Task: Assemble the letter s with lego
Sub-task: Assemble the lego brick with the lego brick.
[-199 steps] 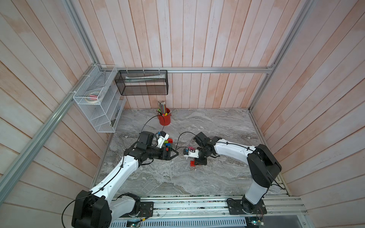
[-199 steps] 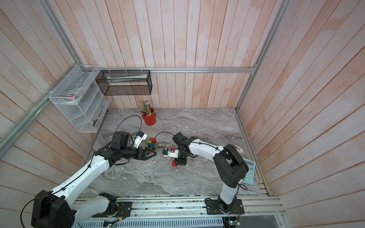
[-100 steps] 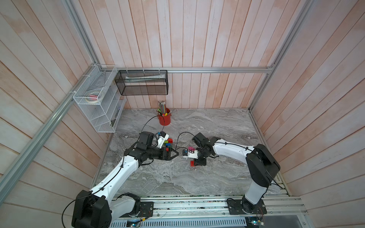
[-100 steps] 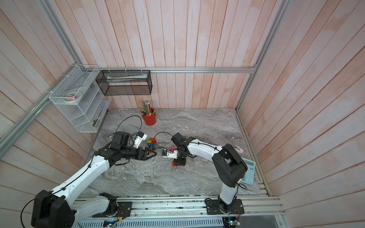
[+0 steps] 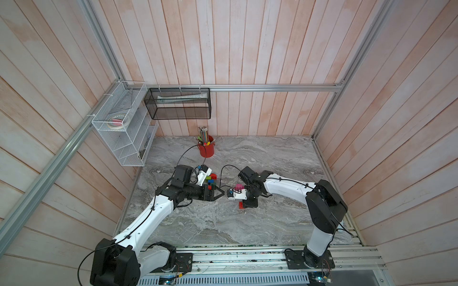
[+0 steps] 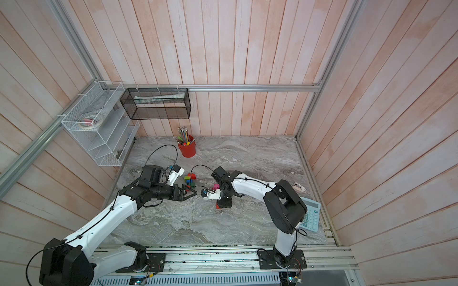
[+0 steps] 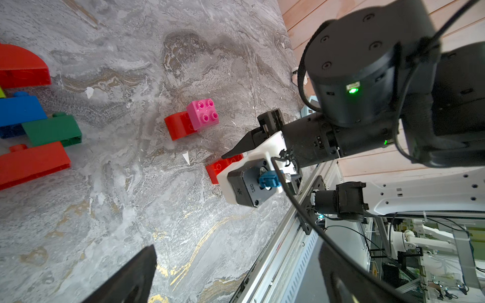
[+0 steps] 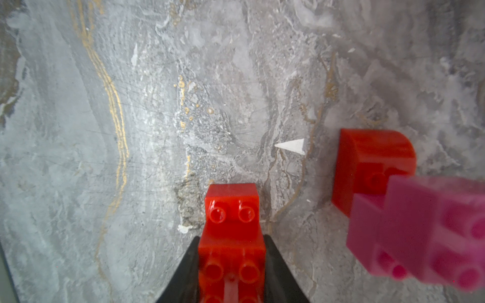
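- Counting two arms over the bench, we are seeing one tool on each.
- We are finding the left tool with its jaws spread apart and nothing between them. It is hovering just beside the lego cluster.
- We are seeing the right tool clamped on one red brick, held low at the bench surface.
- We are counting five bricks in the cluster: two red ones, one blue brick, one dark green brick and one lime brick.
- We are spotting one pink brick sitting on one red curved brick, near the held brick but apart from it. The right wrist view is blurring the pink, so we cannot tell whether a second pink piece is there.
- We are also counting one red pencil cup at the back, one calculator, and two wall baskets: one white wire rack and one black mesh basket.
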You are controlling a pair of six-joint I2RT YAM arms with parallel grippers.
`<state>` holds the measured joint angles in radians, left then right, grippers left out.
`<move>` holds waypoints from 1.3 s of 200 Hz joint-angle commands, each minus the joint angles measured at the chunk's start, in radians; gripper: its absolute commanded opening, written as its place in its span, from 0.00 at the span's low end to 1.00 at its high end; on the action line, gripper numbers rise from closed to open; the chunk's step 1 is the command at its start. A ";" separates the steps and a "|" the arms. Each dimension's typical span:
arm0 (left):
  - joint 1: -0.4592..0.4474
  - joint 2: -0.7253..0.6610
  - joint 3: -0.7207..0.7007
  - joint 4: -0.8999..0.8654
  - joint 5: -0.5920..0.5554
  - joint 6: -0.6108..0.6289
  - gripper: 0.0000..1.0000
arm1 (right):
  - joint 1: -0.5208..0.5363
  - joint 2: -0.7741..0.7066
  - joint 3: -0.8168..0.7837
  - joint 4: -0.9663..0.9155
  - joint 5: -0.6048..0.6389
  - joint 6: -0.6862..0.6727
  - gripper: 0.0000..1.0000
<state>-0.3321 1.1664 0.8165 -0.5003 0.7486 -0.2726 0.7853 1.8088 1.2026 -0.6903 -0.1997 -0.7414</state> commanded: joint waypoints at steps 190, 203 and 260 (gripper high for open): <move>0.011 -0.001 -0.020 0.017 0.029 0.031 1.00 | -0.008 0.007 -0.019 -0.110 0.006 -0.031 0.20; 0.010 -0.001 -0.019 0.019 0.031 0.031 1.00 | -0.008 0.007 -0.017 -0.111 0.005 -0.031 0.20; 0.010 0.001 -0.025 0.026 0.032 0.032 1.00 | -0.008 -0.003 -0.015 -0.117 0.011 -0.029 0.20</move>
<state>-0.3271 1.1667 0.8108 -0.4999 0.7609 -0.2573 0.7818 1.8080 1.2060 -0.7128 -0.2008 -0.7639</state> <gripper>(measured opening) 0.998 0.342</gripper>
